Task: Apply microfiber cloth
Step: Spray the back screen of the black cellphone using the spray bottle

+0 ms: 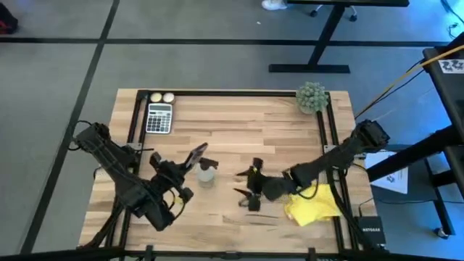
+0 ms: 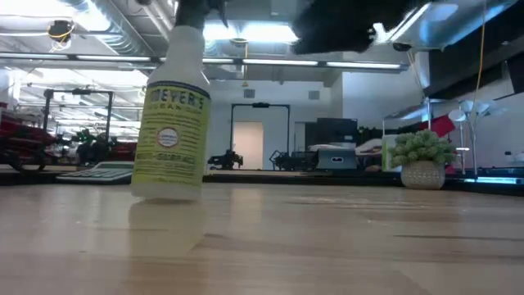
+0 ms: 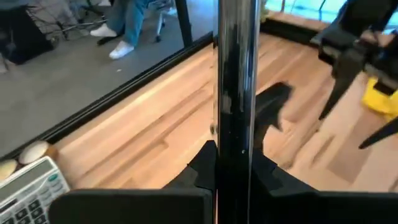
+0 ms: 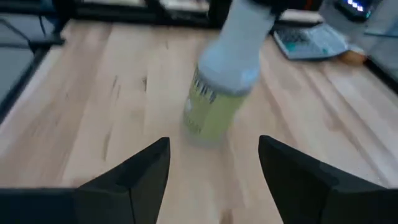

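Observation:
The microfiber cloth (image 1: 313, 205), bright yellow and crumpled, lies on the table near the right front, partly under my right arm; it also shows in the left wrist view (image 3: 380, 99). My right gripper (image 1: 249, 190) (image 4: 214, 149) hangs open to the cloth's left, its fingers pointing at a spray bottle (image 1: 206, 173) (image 4: 217, 93) that stands upright on its base. My left gripper (image 1: 185, 166) is shut on a black phone (image 1: 197, 154) just left of the bottle. My left gripper pinches one end of the black phone (image 3: 235, 163) between its two fingers. The rest of the phone (image 3: 236, 74) sticks out past the fingertips, toward the table's far right. It looks lifted clear of the table.
A calculator (image 1: 159, 117) and two small round pots with flat pale tops (image 1: 161, 97) lie at the far left. A fuzzy green ball in a pot (image 1: 312, 97) stands at the far right corner. A black rail (image 1: 328, 145) runs along the table's right side. Bare wood lies between the bottle and the far edge.

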Tool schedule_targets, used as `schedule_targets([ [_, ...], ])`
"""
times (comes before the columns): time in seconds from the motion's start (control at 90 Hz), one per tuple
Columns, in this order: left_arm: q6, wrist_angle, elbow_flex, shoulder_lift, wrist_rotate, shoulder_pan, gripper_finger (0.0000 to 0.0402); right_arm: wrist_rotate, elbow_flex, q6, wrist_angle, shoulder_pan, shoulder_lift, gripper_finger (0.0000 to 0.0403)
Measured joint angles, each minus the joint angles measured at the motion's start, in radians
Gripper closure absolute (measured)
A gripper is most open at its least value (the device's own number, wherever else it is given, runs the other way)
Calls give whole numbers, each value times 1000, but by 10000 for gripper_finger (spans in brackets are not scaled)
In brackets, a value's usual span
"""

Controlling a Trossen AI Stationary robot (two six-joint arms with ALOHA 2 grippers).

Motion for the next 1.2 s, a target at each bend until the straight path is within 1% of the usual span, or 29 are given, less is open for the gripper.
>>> schedule_targets([
  [0.1, 3, 0, -7, -1, 34, 5, 388, -23, 0, -36, 62, -43, 0, 175],
  [0.278, 3, -1, -7, -1, 155, -32, 388, -85, 0, -74, 94, -87, 1, 175],
  [0.411, -5, -1, -28, -1, 161, -48, 388, -90, 0, -126, 149, -130, 1, 175],
  [0.5, -35, 2, -82, 0, 182, -42, 388, -88, 0, -153, 148, -185, 1, 175],
  [0.622, -135, 12, -200, 0, 269, -37, 388, -99, 0, -174, 130, -256, 28, 175],
  [0.733, -260, 62, -321, 0, 255, -44, 388, -187, 0, -170, 166, -309, 94, 175],
  [0.811, -268, 168, -407, 0, 248, -39, 388, -246, 0, -146, 189, -325, 151, 175],
  [0.889, -217, 327, -487, 1, 246, -24, 388, -254, 0, -142, 228, -323, 200, 175],
  [0.989, -56, 606, -576, 1, 241, 6, 388, -265, 11, -143, 231, -319, 240, 175],
  [1.1, 182, 926, -644, 2, 280, 43, 388, -316, 12, -130, 188, -312, 238, 175],
  [1.2, 337, 1123, -662, 2, 338, 65, 388, -316, 10, -126, 30, -306, 195, 175],
])
